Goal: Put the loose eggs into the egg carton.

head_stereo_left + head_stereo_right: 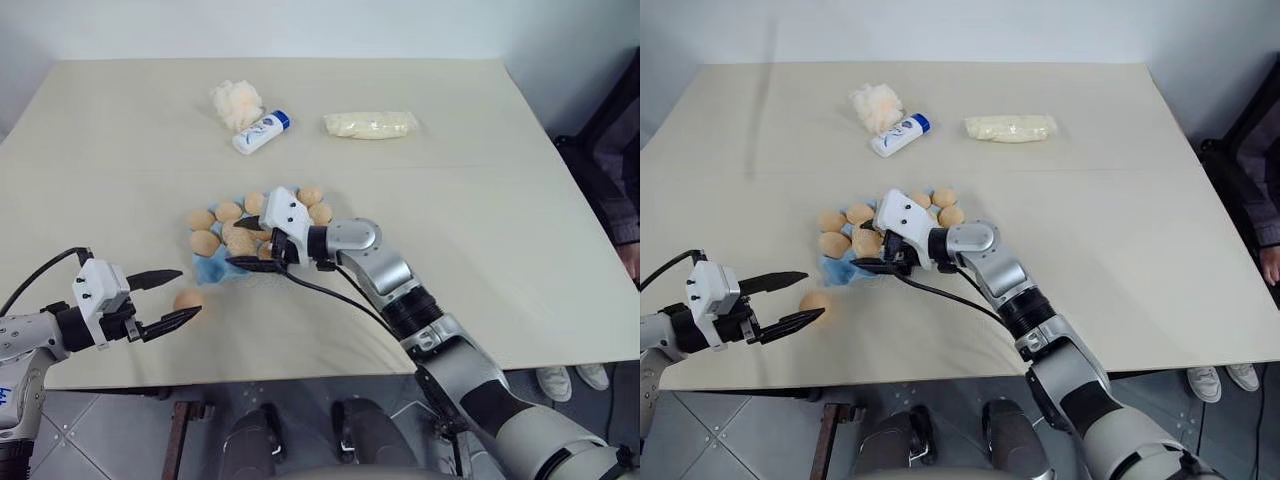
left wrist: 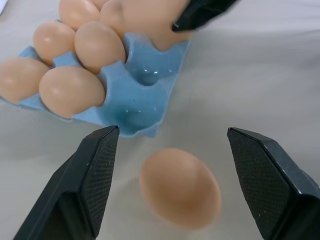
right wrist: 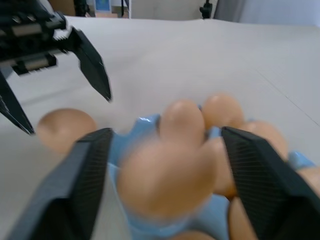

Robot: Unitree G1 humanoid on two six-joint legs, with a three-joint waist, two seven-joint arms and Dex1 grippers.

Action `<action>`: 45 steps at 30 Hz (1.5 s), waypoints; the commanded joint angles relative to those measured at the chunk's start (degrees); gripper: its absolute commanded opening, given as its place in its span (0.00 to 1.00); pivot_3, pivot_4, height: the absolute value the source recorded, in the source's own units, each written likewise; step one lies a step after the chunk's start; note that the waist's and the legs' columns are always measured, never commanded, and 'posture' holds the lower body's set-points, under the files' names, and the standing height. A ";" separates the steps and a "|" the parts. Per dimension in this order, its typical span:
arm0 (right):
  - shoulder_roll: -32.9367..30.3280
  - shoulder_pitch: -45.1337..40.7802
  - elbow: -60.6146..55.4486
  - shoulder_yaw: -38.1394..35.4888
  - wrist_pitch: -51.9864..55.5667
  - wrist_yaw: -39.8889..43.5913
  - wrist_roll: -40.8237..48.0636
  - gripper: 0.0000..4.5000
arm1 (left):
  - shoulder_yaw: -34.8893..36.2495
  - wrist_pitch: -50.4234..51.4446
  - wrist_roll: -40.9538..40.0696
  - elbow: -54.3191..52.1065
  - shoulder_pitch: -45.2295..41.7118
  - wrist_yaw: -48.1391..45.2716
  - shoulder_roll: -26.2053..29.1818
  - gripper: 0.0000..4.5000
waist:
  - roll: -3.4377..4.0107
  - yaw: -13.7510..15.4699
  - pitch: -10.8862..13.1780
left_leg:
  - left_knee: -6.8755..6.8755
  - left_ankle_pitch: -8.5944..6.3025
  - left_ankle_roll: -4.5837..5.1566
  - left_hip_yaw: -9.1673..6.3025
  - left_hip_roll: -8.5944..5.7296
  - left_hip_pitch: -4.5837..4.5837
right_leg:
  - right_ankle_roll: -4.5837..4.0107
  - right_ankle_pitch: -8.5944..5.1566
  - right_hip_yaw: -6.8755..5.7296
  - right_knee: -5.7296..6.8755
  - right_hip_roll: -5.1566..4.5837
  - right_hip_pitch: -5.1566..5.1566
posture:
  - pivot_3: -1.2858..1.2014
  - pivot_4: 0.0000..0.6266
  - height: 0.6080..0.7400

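Near-left of carton [image 1: 214,268], last loose egg [image 1: 188,299] lies on table betw spread fingers of L gripper [image 1: 168,299]: pinch it at mid-belly, gently, while R gripper [image 1: 252,242], also spread, hovers over filled cups w/ nothing held.

Open tabletop [image 1: 480,230] right of egg carton [image 1: 212,268], right gripper [image 1: 252,243] over its cups, loose egg [image 2: 180,187] in clear gap between left gripper [image 1: 170,297] fingers, near carton edge

pale beige table [image 1: 520,250] against a white wall [image 1: 300,25], grey tiled floor [image 1: 100,430] below
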 commanded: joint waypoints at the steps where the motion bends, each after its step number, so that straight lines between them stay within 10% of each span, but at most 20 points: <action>1: 0.95 -1.47 -0.29 -0.73 -2.34 -0.92 -0.60 1.00 | 0.89 -0.70 -0.22 -0.27 -0.06 0.23 -0.13 0.82 | 0.00 -0.04 0.00 | 0.00 0.01 -0.02 0.01 0.00 -0.03 | 0.00 0.00 0.01 0.05 0.00 -0.07 | 0.52 0.24 1.00; 21: -33.19 32.44 -31.44 -21.96 -3.14 12.47 15.21 1.00 | -6.36 2.84 -1.22 0.86 -9.85 0.91 -2.53 0.89 | -0.03 0.24 0.03 | 0.04 0.09 0.07 0.18 -0.04 0.07 | -0.01 -0.03 0.24 -0.07 0.03 0.06 | 0.52 0.24 1.00; 31: -34.20 36.38 -35.17 -22.87 -2.77 11.33 17.50 1.00 | -5.46 1.79 -0.68 3.15 -13.70 0.77 -2.88 0.99 | -0.04 1.40 0.03 | 0.09 0.21 0.14 0.13 -0.06 0.20 | 0.02 0.01 0.26 -0.14 0.05 0.25 | 0.52 0.24 1.00; 45: -34.23 33.91 -34.05 -19.05 -1.99 13.22 17.70 1.00 | 9.75 1.47 -1.85 3.79 6.04 -3.32 2.28 0.99 | -0.05 1.73 0.03 | 0.02 -0.06 -0.06 0.03 -0.11 0.17 | -0.04 -0.03 0.08 -0.33 -0.14 0.29 | 0.52 0.24 1.00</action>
